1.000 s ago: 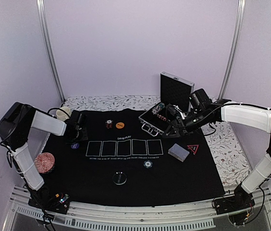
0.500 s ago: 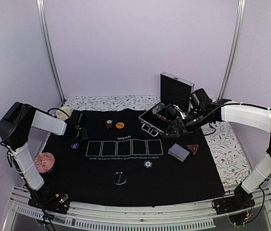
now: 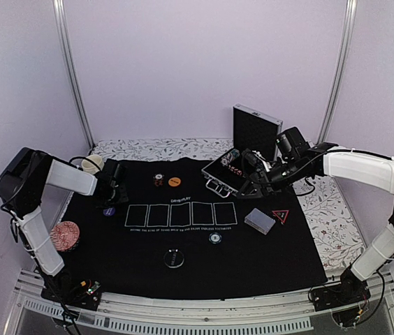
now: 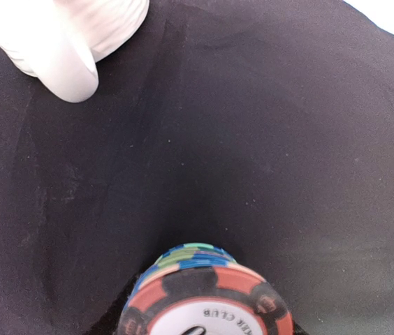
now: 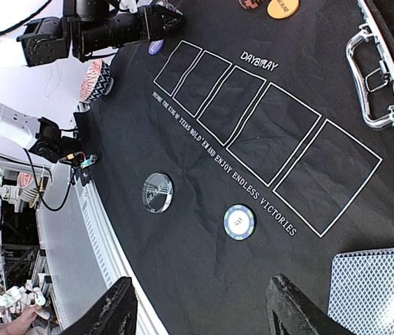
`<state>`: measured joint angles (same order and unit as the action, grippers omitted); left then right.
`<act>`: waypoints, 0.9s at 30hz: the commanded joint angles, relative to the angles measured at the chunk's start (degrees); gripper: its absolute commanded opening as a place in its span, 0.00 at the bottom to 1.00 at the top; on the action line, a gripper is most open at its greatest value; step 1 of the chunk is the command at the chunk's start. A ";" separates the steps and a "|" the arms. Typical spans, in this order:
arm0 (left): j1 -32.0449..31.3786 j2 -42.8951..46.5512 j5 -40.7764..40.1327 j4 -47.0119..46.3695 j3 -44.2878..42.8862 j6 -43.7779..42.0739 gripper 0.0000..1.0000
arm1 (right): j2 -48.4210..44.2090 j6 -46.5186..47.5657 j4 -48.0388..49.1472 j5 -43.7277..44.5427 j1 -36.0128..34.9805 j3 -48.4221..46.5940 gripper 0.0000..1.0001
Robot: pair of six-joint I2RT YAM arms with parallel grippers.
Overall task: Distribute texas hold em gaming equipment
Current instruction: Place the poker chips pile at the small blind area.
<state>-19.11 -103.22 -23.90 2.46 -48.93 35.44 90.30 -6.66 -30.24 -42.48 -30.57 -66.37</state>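
Two arms reach over the black mat (image 3: 183,279) on the tabletop. The left tool (image 3: 112,194) hangs at the mat's far left, closed around a stack of poker chips (image 4: 207,296), red one outermost and blue and green behind. The cream mug (image 3: 92,164) stands just beyond it and the purple disc (image 3: 109,211) lies just nearer. A red patterned bowl (image 3: 65,236) sits on the mat's left edge.

The right tool (image 5: 207,307) hovers beside the open aluminium case (image 3: 219,176) at the far right, its fingers (image 5: 120,307) spread with nothing between them. Nearer than it lie the deck of playing cards (image 3: 260,220) and, just to the right, the triangle marker (image 3: 280,215).

Beyond the five printed card outlines sit a small brown chip stack (image 3: 158,180) and the orange disc (image 3: 174,181). On the near side lie a blue-and-white chip (image 3: 215,239) and the black-and-white disc (image 3: 174,259).

Compared with a second ago, neither arm nor any piece has moved.
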 commanded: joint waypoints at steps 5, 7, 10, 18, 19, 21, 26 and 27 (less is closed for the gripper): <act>0.02 -0.89 -0.57 2.01 -0.78 1.46 0.33 | -2.65 -0.11 -1.05 0.65 0.26 -1.81 0.65; 0.04 -0.93 -0.62 2.09 -0.90 1.47 0.34 | -2.76 -0.03 -1.04 0.73 0.27 -1.82 0.65; -0.10 -1.03 -0.68 2.22 -1.02 1.62 0.35 | -2.85 0.02 -1.22 0.82 0.26 -1.88 0.65; -0.06 -1.28 -0.52 2.70 -1.39 1.73 0.39 | -2.98 0.15 -1.32 0.91 0.20 -1.91 0.65; -0.09 -1.28 -0.49 2.79 -1.43 1.79 0.40 | -3.01 0.15 -1.39 0.98 0.24 -1.92 0.65; -0.05 -1.38 -0.53 2.89 -1.54 1.82 0.41 | -3.07 0.09 -1.38 0.98 0.32 -1.84 0.65; -0.02 -1.38 -0.38 2.96 -1.70 2.01 0.45 | -3.20 0.23 -1.62 1.16 0.24 -2.14 0.65; -0.02 -1.37 -0.34 3.02 -1.70 2.00 0.45 | -3.18 0.24 -1.59 1.17 0.22 -2.26 0.65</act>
<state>-19.14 -103.55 -23.99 3.88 -49.78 36.71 89.19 -6.63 -31.16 -42.02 -30.57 -66.50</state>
